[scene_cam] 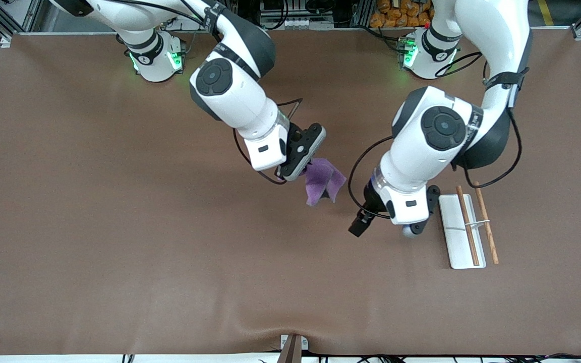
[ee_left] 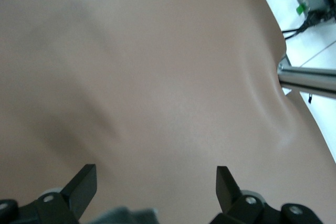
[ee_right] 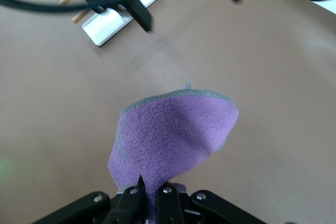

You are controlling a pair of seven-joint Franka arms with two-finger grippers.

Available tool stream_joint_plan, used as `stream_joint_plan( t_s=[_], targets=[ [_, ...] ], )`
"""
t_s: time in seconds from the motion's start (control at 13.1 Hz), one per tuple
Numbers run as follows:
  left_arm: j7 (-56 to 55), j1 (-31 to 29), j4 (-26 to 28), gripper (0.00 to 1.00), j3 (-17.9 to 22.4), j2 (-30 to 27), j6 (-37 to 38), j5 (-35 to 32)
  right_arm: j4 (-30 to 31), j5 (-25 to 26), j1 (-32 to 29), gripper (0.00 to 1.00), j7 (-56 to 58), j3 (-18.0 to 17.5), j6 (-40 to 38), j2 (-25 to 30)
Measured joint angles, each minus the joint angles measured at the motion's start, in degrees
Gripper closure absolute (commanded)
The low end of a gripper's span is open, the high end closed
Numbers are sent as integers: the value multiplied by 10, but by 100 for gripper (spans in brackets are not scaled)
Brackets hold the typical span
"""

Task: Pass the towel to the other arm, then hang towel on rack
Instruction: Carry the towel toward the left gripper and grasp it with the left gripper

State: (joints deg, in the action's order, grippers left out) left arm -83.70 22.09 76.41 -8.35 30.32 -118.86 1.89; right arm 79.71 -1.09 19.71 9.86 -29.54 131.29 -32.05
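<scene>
My right gripper [scene_cam: 304, 169] is shut on the towel [scene_cam: 322, 182], a small purple cloth with grey edging that hangs from it above the middle of the table. In the right wrist view the fingers [ee_right: 134, 199] pinch the towel [ee_right: 173, 135] at one bunched end. My left gripper [scene_cam: 362, 224] is open and empty, high over the table between the towel and the rack [scene_cam: 464, 229]. Its fingers [ee_left: 84, 184] stand wide apart over bare table. The rack is a white base with two brown rods, toward the left arm's end; it also shows in the right wrist view [ee_right: 118, 17].
The brown table mat [scene_cam: 119, 227] covers the whole surface. A metal post [scene_cam: 293, 348] stands at the table edge nearest the front camera and shows in the left wrist view [ee_left: 310, 74]. A black cable [scene_cam: 353, 176] loops beside the left wrist.
</scene>
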Motion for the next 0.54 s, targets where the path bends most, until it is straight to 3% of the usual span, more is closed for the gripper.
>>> stream_joint_plan(
  t_s=[0.23,0.54],
  targets=[
    [-22,24,0,5,0,3,3,29,0,0,9,100,0,0,7,0],
    [-22,24,-2,10,1,3,65,32,0,0,9,100,0,1,16,-1]
  ],
)
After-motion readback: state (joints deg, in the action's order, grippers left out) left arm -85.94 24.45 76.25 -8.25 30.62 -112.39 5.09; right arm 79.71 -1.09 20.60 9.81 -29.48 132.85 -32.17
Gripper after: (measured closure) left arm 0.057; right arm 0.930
